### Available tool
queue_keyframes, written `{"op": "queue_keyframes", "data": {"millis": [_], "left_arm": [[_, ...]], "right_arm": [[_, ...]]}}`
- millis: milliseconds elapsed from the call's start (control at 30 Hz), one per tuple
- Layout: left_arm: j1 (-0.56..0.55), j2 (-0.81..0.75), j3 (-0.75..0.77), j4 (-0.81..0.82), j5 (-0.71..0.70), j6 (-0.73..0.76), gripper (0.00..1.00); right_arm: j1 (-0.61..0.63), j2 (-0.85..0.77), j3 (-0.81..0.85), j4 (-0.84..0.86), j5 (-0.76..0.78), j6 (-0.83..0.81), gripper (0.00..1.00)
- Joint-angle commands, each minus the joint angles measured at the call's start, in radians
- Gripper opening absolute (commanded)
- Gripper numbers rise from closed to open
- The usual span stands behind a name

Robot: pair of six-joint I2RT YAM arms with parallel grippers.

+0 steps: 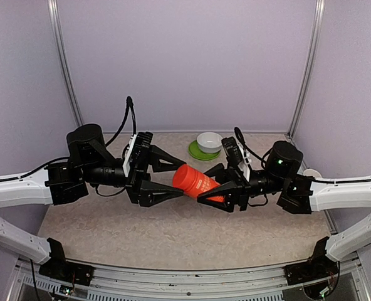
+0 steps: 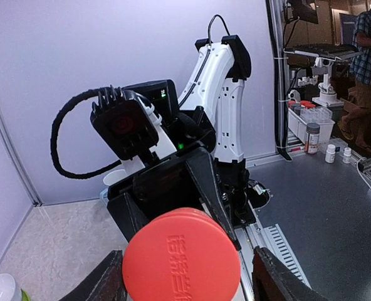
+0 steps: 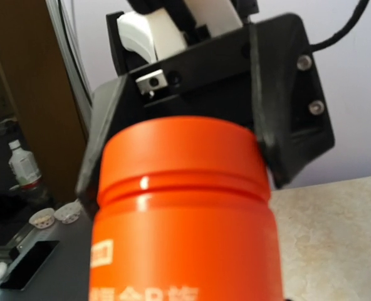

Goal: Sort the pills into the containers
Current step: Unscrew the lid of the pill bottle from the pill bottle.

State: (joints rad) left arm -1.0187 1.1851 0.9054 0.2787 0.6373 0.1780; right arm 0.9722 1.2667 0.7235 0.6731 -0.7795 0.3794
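Lettering on the red bottle
Its lid carries one raised row of characters in the same red, seemingly Chinese, too soft to read. On the bottle's side, a row of white characters runs along the lower edge of the right wrist view, cut off and blurred, beside a small white square mark. From above, that print shows only as white specks.

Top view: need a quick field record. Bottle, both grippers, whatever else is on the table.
bottle: red, tilted, held above the table between the arms
right gripper: shut on bottle body
left gripper: open, jaws flanking the cap
back of table: white bowl on green plate
containers: not in view
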Motion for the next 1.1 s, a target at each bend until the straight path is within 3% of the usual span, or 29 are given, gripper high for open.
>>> {"op": "queue_keyframes", "data": {"millis": [0,100,267,600,733,767,900,1067], "left_arm": [[0.009,-0.01,-0.011,0.057,-0.021,0.002,0.6],[0.014,-0.015,-0.014,0.072,-0.064,-0.033,0.48],[0.014,0.014,0.0,0.086,-0.14,-0.167,0.37],[-0.012,0.074,0.019,0.071,-0.403,-0.581,0.37],[-0.023,0.081,0.031,0.038,-0.475,-0.661,0.35],[-0.024,0.083,0.032,0.035,-0.49,-0.676,0.37],[-0.026,0.08,0.045,0.026,-0.501,-0.686,0.67],[-0.014,0.02,0.041,0.031,-0.539,-0.586,0.95]], "right_arm": [[-0.011,0.023,0.038,-0.011,-0.011,0.023,0.27],[-0.013,0.028,0.04,-0.013,-0.003,0.012,0.26],[-0.013,0.002,0.033,-0.07,0.109,-0.107,0.26],[-0.001,-0.048,-0.022,-0.056,0.482,-0.362,0.24],[0.028,-0.048,-0.025,-0.043,0.624,-0.444,0.24],[0.039,-0.046,-0.024,-0.041,0.657,-0.464,0.24],[0.066,-0.037,-0.015,-0.041,0.725,-0.495,0.24],[0.066,-0.049,-0.011,-0.068,0.625,-0.429,0.24]]}}
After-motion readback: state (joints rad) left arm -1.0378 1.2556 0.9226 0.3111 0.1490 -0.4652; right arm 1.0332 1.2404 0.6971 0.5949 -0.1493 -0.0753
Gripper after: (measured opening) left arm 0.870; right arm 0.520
